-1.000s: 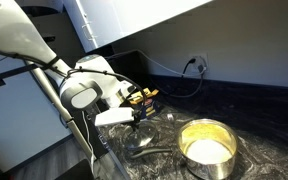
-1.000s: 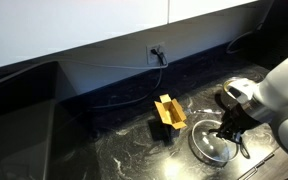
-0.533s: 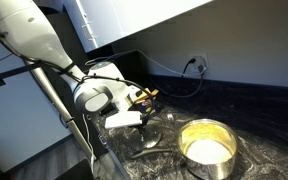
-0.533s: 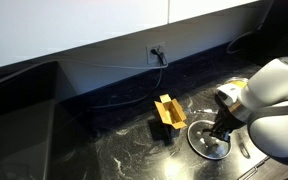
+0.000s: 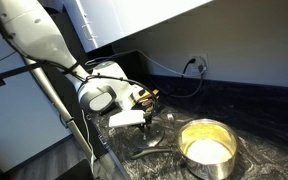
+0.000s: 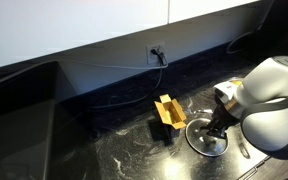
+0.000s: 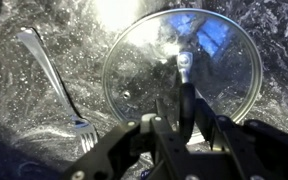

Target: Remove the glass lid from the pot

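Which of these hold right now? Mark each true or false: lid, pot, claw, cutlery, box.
1. The glass lid sits on the pot. False: it lies flat on the counter, off the pot.
2. The pot is uncovered, its yellowish inside showing. True.
3. A spoon lies beside the lid. False: it is a fork.
4. The claw is over the lid. True.
5. The yellow box is inside the pot. False: it stands on the counter.
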`<action>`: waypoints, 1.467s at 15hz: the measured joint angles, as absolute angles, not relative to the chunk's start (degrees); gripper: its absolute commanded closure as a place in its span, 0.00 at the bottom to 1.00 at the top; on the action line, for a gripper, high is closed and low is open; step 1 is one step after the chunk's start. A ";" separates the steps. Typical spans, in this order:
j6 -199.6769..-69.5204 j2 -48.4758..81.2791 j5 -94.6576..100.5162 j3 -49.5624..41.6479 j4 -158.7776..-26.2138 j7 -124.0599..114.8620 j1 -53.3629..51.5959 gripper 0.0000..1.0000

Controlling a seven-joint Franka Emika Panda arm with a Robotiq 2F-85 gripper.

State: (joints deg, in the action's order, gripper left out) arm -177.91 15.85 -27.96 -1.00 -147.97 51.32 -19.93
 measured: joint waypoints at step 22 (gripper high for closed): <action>-156.39 -15.22 4.21 -0.57 -154.34 16.10 -8.99 0.00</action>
State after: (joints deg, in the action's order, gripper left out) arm -156.39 -15.22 4.21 -0.57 -154.34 16.10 -8.99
